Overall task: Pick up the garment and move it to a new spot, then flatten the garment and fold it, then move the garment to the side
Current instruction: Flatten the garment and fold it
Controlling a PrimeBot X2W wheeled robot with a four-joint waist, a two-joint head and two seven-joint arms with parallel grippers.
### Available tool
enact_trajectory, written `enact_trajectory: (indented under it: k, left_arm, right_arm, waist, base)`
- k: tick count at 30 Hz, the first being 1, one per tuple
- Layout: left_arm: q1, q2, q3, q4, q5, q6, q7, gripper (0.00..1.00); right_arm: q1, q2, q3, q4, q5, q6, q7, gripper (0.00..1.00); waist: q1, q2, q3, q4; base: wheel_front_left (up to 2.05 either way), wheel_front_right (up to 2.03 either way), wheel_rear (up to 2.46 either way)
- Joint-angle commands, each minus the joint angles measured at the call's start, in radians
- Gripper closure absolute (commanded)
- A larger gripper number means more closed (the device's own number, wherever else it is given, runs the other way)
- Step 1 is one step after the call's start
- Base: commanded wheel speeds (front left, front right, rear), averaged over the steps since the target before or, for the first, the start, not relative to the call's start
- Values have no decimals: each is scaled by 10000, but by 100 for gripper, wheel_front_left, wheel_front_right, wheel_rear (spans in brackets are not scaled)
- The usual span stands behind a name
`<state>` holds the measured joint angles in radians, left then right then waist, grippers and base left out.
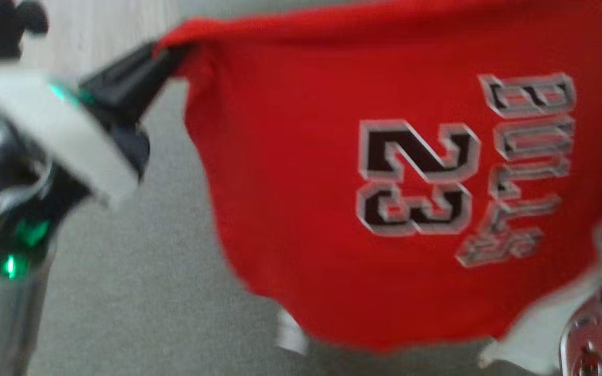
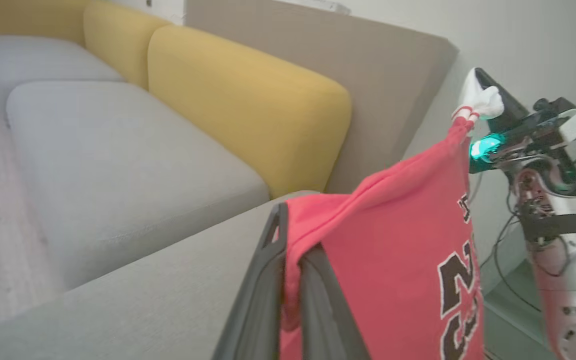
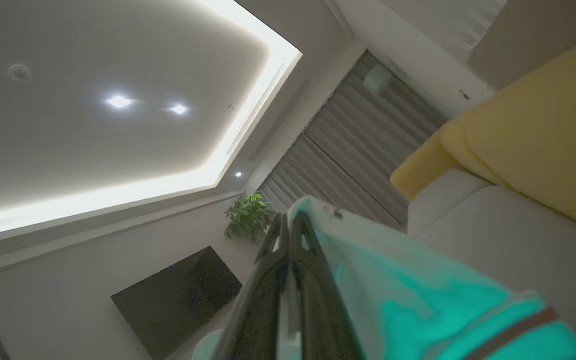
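Biggest thing here is the sofa [image 2: 118, 165]: grey seats running from 9 o'clock down to 6 in the left wrist view, with yellow back cushions [image 2: 248, 100] up around 12.

Next is the garment [image 1: 301, 209], a red top with "23" and "BULLS" printed sideways. It's up in the air, stretched out between both arms. In the head view it fills everything from the middle out to 3 o'clock and hangs over a grey surface [image 1: 149, 292].

There's a dark TV screen [image 3: 178, 295] at 7 o'clock in the right wrist view.

The left gripper [image 1: 168, 52] sits at 10 o'clock in the head view, fingers pinched tight on the garment's top edge. The left wrist view shows the red cloth squeezed between them.

The right gripper [image 2: 488, 95] is at 2 o'clock in the left wrist view, clamped on a white-trimmed corner of the garment. Its own camera shows the fingers pressed together, the cloth tinted teal by its light.

A small green plant [image 3: 248, 215] stands just above the TV, and two ceiling spotlights [image 3: 118, 101] glow at 10 o'clock.
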<state>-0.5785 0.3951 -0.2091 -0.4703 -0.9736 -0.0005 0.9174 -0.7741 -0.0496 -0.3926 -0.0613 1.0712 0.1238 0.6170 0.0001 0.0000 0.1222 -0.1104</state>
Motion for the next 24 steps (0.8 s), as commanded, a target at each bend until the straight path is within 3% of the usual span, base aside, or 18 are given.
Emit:
enact_trajectory:
  k: [1,4,7,8,9,11,15,19,24]
  left_arm:
    - [-863,409,359,225,460,-107,-146,100]
    - [-2113,284,-66,2159,1772,-426,-909,100]
    - [-3804,-35,-353,4169,3229,-574,-2316,100]
    - [-4458,-193,-374,4785,3709,-568,-2999,100]
    - [-5762,-494,-427,5916,4547,-626,-4540,100]
    - [-6845,-740,-512,6958,5179,-738,-6134,100]
    - [-8243,-917,-778,8712,6055,-870,-8353,100]
    - [-7987,-892,-1499,9780,6488,-1127,-9804,100]
    - [-5607,-475,-2775,9879,6415,-1277,-10429,100]
  right_arm:
    - [-669,-8,398,123,-134,69,-206,100]
    - [-1774,-8,898,1924,-391,69,-1218,100]
    - [-3456,-8,1364,3892,-584,69,-2610,100]
    - [-4130,-8,1518,4443,-533,69,-3112,100]
    - [-5417,-7,1737,5556,-424,69,-4054,100]
    - [-6536,-7,1966,6467,-226,69,-4854,100]
    - [-7769,-7,2644,7431,349,69,-5834,100]
    - [-6601,-7,3658,7419,149,69,-6240,100]
    - [-2887,-17,4546,6298,-913,69,-6366,100]
  waist:
    - [-1,0,846,22]
    - [-1,0,1630,56]
    - [-1,0,2394,20]
    - [-1,0,2654,5]
    - [-1,0,3147,-28]
    - [-1,0,3515,-59]
    - [-1,0,4195,-185]
    - [-1,0,4376,-239]
    - [-1,0,3997,-234]
  base:
    - [0,0,0]
    - [0,0,0]
    - [0,0,0]
    - [0,0,0]
    - [0,0,0]
    - [0,0,0]
    - [0,0,0]
    - [0,0,0]
    - [0,0,0]
